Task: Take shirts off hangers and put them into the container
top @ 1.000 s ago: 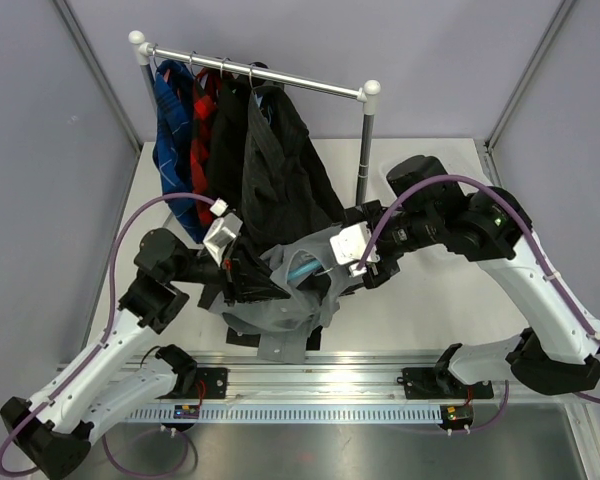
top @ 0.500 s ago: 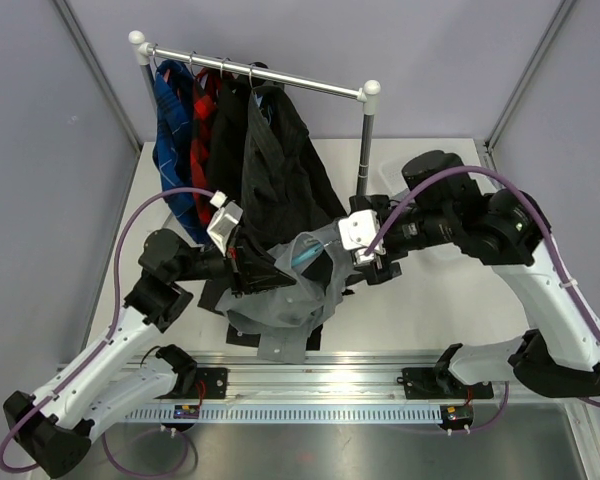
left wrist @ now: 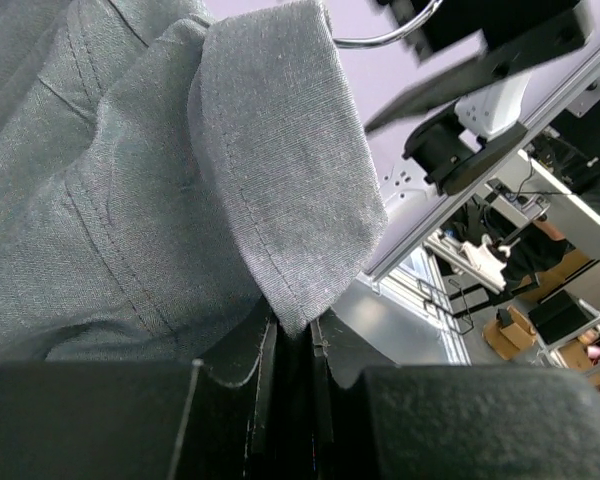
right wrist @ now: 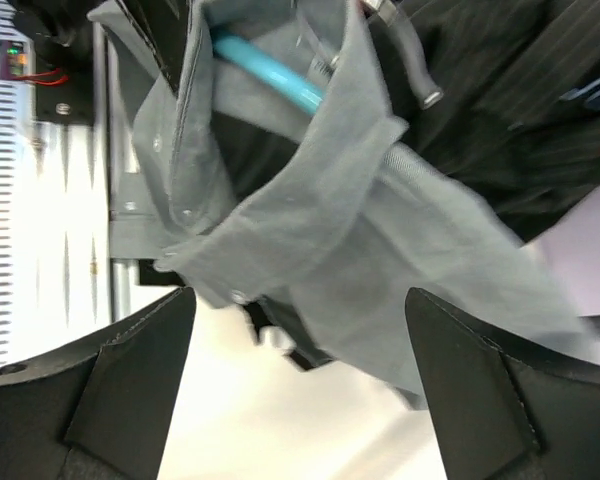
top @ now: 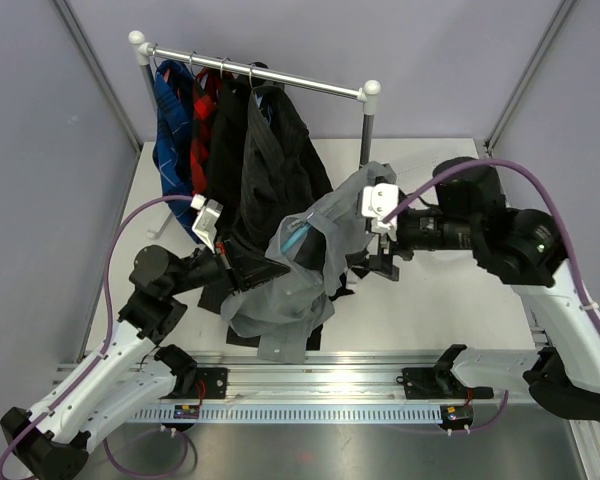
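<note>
The left claw [left wrist: 290,335] was clamped on a hem fold of the grey shirt [top: 302,275]. The shirt hung bunched between the 2 arms above the worktop [top: 450,300], its light blue hanger [right wrist: 268,68] inside the collar. The right claw [right wrist: 300,340] stood wide open facing the shirt, gripping nothing. 4 other shirts [top: 220,140] hung on the rail [top: 280,78].

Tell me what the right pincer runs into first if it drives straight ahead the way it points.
The grey shirt: its collar folds hang right ahead of the open right pincer, the light blue hanger just beyond. How close is unclear.
</note>
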